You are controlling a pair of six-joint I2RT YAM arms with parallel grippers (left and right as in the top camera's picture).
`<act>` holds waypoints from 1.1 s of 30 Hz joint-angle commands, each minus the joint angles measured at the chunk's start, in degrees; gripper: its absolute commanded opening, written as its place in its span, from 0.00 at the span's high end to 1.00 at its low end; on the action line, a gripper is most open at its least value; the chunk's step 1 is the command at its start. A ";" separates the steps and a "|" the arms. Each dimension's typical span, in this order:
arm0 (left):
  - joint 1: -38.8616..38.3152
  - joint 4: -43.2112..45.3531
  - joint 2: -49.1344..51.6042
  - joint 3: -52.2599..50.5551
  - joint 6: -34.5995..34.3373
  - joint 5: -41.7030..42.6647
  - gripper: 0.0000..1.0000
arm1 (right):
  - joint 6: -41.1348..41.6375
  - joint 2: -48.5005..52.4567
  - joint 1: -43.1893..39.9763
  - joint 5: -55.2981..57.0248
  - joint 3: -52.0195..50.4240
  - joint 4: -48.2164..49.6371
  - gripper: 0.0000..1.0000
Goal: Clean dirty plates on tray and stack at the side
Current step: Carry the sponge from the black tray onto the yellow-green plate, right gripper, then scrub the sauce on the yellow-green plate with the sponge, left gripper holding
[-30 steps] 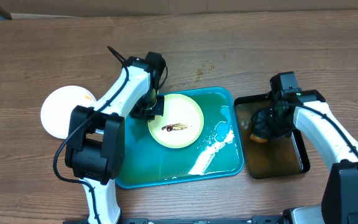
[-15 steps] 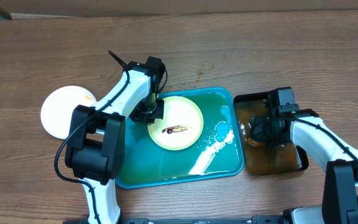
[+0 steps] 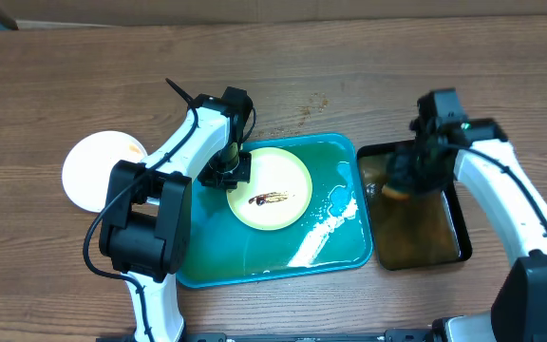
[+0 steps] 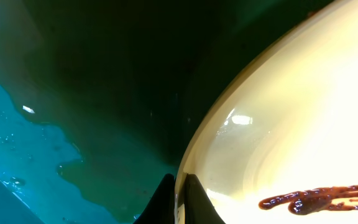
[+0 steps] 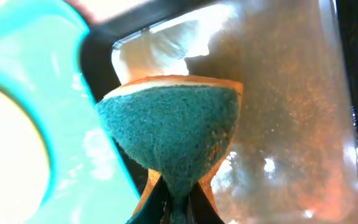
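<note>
Right arm (image 3: pixel 498 180) and sponge (image 5: pixel 173 137) back up over the black tray (image 3: pixel 449 249) (after a brief dip)

Far bench (image 3: pixel 368 57) is wide open – easy pass. Near half of the teal tray (image 3: pixel 245 258) is bare too. Left hand (image 3: pixel 230 175), clamped on the green plate (image 3: pixel 278 190), blocks the gap toward the white plate (image 3: pixel 88 171); right hand (image 3: pixel 408 177) and sponge (image 5: pixel 173 137) hang over the black tray (image 3: pixel 440 239).
</note>
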 commanded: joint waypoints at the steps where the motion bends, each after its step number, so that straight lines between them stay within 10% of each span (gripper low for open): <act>1: -0.39 0.00 -0.55 -0.79 -0.72 -0.35 0.96 | -0.22 -0.24 2.12 -0.94 1.42 -1.01 0.96; 12: -0.39 0.15 -0.55 -0.81 -0.66 0.13 0.96 | -1.99 0.17 18.16 -10.54 1.20 10.64 0.96; 26: -0.39 0.22 -0.55 -0.79 -0.57 4.72 0.96 | 28.83 9.53 32.76 -6.01 1.18 23.52 0.96; 33: -0.39 0.46 -0.55 -0.81 -0.72 6.93 0.96 | 30.10 12.90 34.16 -13.73 1.18 29.79 0.96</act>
